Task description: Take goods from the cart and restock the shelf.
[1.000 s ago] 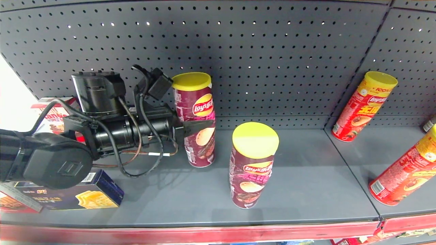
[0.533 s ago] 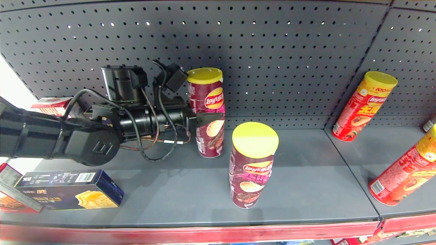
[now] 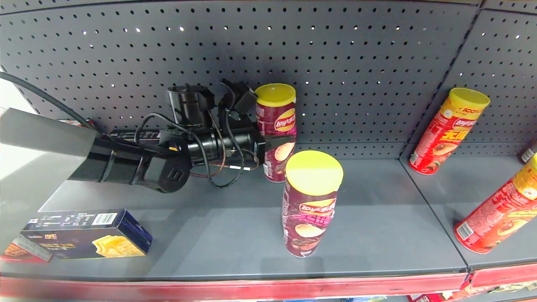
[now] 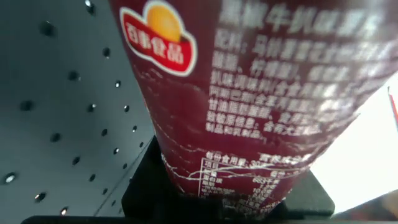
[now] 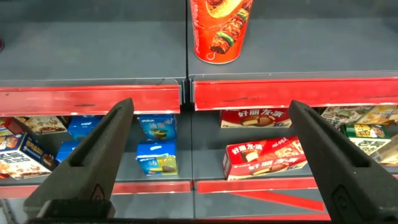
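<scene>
Maroon and capped with a yellow plastic lid, the tall cardboard crisp tube (image 3: 276, 119) stands upright at the back of the grey metal shelf (image 3: 377, 226). It is just in front of the grey perforated back panel (image 3: 335, 63). The left gripper (image 3: 277, 142) pinches it round the middle. One black finger lies across the front of the label and the other is hidden behind the tube. Whether the tube's base touches the shelf cannot be told. In the left wrist view the tube's printed side (image 4: 261, 106) sits close to the lens, with the back panel (image 4: 56, 93) beside it.

A second maroon tube with a yellow lid (image 3: 311, 205) stands free nearer the shelf's front edge, just ahead and a little to the right of the held one. The two are apart.

On the next bay to the right, a red crisp tube with a yellow lid (image 3: 449, 132) stands upright near the back panel. Another red tube (image 3: 499, 214) stands nearer the front. A dark blue cardboard cracker box (image 3: 86, 233) lies flat at the front left, close behind the red price strip (image 3: 230, 289).

The right gripper (image 5: 211, 165) hangs with its two black fingers spread wide and nothing between them. It faces lower shelves, where an orange-red tube (image 5: 217, 31) stands at the edge of a grey shelf. Small blue boxes (image 5: 155, 143) and flat red boxes (image 5: 264, 155) sit on the level below.
</scene>
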`<state>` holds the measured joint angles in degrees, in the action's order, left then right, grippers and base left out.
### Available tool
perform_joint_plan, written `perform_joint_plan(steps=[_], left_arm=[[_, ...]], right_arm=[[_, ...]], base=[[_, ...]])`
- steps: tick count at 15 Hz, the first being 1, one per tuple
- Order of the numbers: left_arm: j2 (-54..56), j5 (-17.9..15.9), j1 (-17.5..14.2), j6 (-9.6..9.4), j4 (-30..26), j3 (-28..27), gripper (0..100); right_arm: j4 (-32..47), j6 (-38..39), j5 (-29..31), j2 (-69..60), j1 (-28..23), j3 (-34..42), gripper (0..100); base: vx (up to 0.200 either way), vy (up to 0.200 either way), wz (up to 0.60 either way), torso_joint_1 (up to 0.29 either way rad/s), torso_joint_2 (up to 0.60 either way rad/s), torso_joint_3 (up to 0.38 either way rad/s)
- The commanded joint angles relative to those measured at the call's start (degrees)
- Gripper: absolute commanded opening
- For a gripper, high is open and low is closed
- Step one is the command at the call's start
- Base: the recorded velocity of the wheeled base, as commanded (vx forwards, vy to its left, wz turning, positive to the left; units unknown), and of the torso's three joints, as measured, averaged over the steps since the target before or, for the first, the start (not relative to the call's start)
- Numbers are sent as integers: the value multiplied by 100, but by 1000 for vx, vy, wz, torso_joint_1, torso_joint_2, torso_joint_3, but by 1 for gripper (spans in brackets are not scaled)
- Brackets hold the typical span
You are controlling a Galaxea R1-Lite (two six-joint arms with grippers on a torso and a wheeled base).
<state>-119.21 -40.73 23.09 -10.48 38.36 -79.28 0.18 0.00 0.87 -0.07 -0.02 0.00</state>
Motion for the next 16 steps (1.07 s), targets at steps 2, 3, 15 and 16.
perform_joint_plan(steps=[2, 3, 15, 16], left_arm=[[-155, -23, 20, -94, 13, -9, 0], [-155, -14, 20, -103, 13, 9, 0], [-32, 39, -24, -85, 620, 914, 100], [153, 91, -50, -77, 611, 1072, 100]], right_arm=[[-1, 0, 1, 7, 2, 0, 100], [-1, 0, 1, 7, -6, 0, 100], [-1, 0, 1, 7, 2, 0, 100], [-1, 0, 1, 7, 2, 0, 100]], base=[[0, 0, 0, 0, 0, 0], [0, 0, 0, 0, 0, 0], [0, 0, 0, 0, 0, 0], [0, 0, 0, 0, 0, 0]])
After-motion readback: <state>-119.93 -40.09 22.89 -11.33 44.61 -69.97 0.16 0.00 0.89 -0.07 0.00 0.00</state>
